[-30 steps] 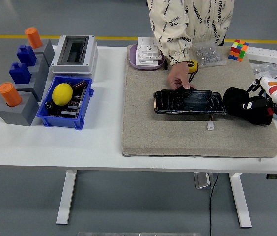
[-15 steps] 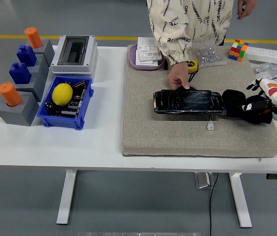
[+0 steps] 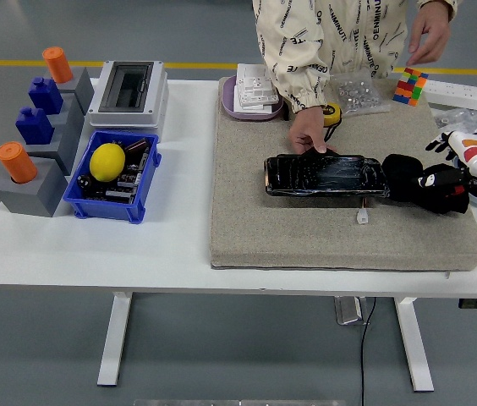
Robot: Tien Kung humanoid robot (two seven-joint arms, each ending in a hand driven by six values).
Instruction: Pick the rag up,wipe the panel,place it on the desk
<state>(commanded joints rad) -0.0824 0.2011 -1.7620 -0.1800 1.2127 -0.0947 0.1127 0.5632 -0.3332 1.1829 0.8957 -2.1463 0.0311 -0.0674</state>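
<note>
Head view shows the right hand (image 3: 446, 188) reaching in from the right edge over the grey felt mat (image 3: 306, 228) on the white worktop (image 3: 95, 245). Its black fingers (image 3: 431, 179) are held fairly open above and beside a dark bundle, the rag (image 3: 403, 176), which sits on the mat just at the right end of the panel (image 3: 326, 175). The rag lies on the panel side of the hand, bunched under and in front of the fingertips, and it touches or nearly touches the panel's end; black on black makes the exact edge of cloth against fingers hard to separate. The panel is a long, glossy black piece lying flat across the middle of the mat, with a small white connector (image 3: 363, 217) on the mat just in front of it.

A person stands at the far side. One of the person's hands (image 3: 308, 133) presses down on the panel's far edge near its left half; the other hand (image 3: 431, 34) is raised above the colourful cube (image 3: 410, 85) at the far right of the worktop.

At the left sit a blue bin (image 3: 112, 207) holding a yellow lemon (image 3: 107, 161), and a grey box (image 3: 128, 91) behind it.
</note>
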